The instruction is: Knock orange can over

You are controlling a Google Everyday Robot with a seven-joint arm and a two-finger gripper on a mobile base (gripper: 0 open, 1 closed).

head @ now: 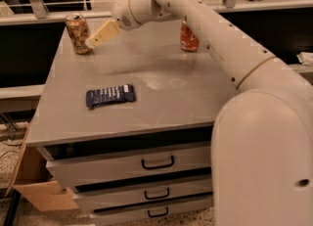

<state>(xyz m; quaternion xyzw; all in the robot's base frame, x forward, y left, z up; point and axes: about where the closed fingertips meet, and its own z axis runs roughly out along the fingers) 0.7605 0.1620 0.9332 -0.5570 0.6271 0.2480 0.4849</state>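
Reaching across the tabletop (186,98) from the right, the arm puts its end effector (92,42) at the back left corner. Its tan fingers (103,33) are wide open, though lined up as one wedge from this view, holding nothing, with the tip right at the side of the orange can (77,33); actual contact cannot be told. The orange can stands upright. A red soda can (188,39) stands behind the arm, and a dark blue packet (110,95) lies flat nearer the front.

One raised view beside arm (254,78), facing down onto cabinet top (171,105), claw (96,39) far left.
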